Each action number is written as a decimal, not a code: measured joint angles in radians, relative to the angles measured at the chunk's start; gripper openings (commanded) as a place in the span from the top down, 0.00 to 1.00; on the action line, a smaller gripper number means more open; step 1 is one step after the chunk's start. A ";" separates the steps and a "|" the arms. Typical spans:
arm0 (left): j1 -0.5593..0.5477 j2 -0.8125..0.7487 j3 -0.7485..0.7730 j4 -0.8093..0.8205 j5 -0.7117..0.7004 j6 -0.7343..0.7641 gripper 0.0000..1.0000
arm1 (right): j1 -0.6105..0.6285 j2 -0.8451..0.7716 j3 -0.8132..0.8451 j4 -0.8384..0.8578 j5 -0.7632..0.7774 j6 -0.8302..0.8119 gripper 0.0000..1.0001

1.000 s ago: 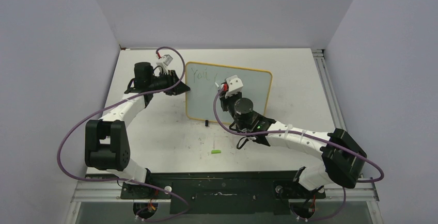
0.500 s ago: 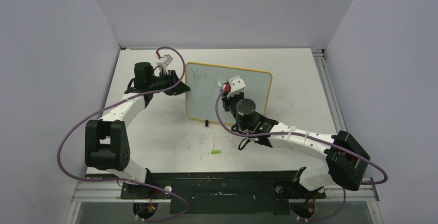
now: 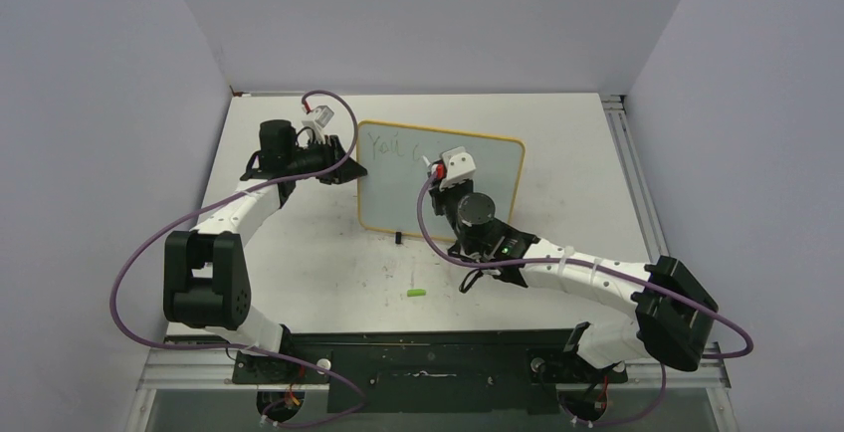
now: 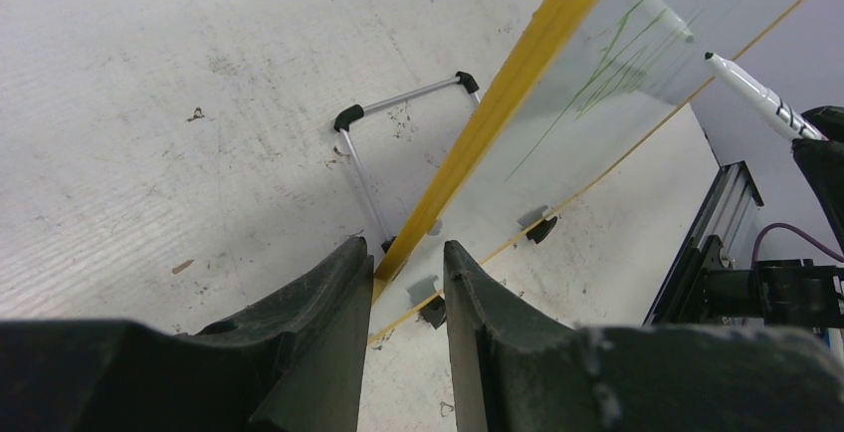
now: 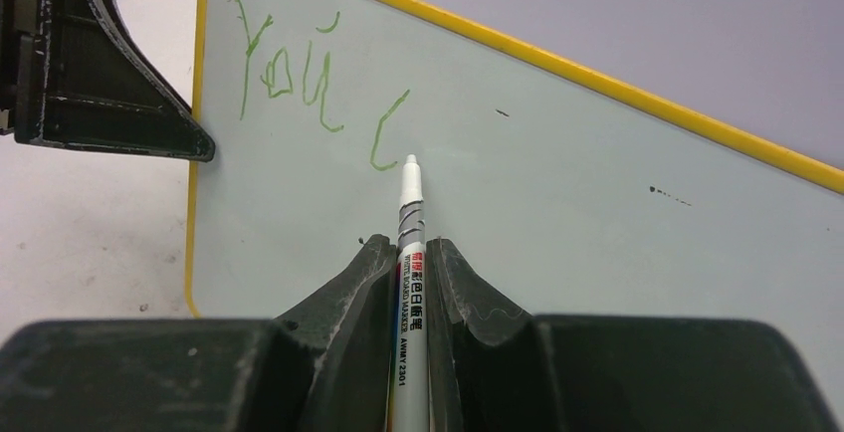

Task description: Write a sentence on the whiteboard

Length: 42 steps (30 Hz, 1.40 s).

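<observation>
Clamping the marker (image 5: 410, 215), the right gripper (image 5: 406, 251) had edged right past a fresh "c"; the left gripper (image 4: 403, 258) pinched the board's (image 3: 498, 165) edge, upright on the table (image 3: 299, 253). The sentence (image 5: 299, 74) had barely begun.

Right claw (image 5: 403, 245) and marker (image 5: 410, 215), apparently slightly further right across whiteboard (image 5: 597, 203).
</observation>
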 measured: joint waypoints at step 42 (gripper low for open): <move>-0.006 0.000 0.000 -0.027 -0.014 0.014 0.70 | -0.023 0.019 0.000 0.013 -0.023 -0.026 0.95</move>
